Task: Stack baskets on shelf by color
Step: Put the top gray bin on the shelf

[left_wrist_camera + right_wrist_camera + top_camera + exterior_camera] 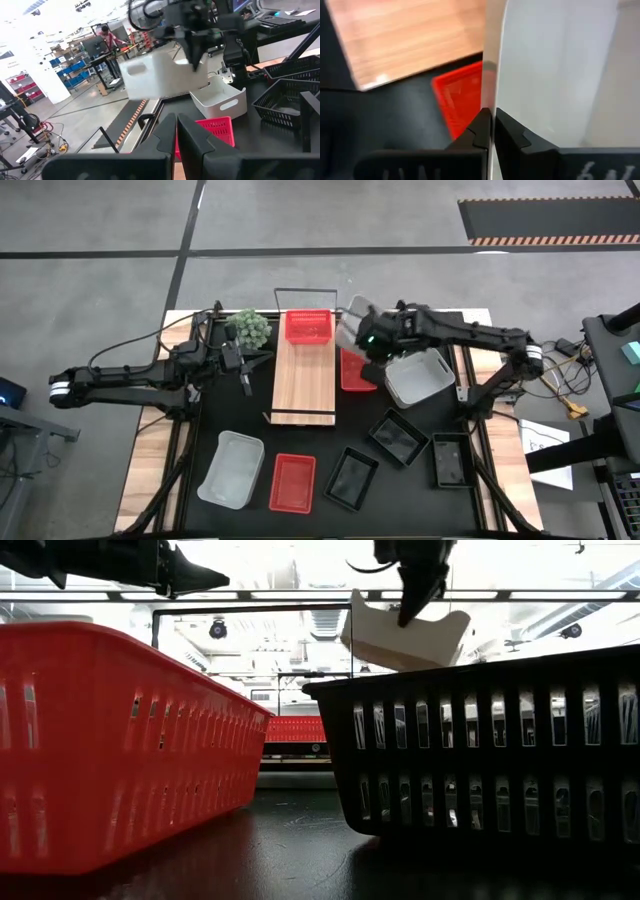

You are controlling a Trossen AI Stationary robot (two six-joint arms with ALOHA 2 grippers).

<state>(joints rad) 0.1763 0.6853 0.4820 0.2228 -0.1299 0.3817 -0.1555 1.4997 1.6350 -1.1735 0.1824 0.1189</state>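
Observation:
My right gripper (368, 345) is shut on a white basket (352, 320), lifted over the table just right of the shelf's far end; the low view shows the basket (405, 635) tilted in the air. The light-wood shelf (305, 380) carries one red basket (308, 327) at its far end. A second red basket (356, 370) lies on the table right of the shelf, and another white basket (420, 378) sits beside it. My left gripper (245, 378) is shut, hovering left of the shelf beside the green plant (248, 328). My right gripper pinches the white basket's wall at its rim (492, 95), one finger inside and one outside. The fingers (415, 595) come from above, pointing down. The basket hangs below them, lifted clear and tilted.
Along the near side of the table lie a white basket (232, 468), a red basket (293, 482) and three black baskets (352, 478), (397, 437), (450, 458). The shelf's middle and near part are bare wood. A person (105, 35) stands far back in the room.

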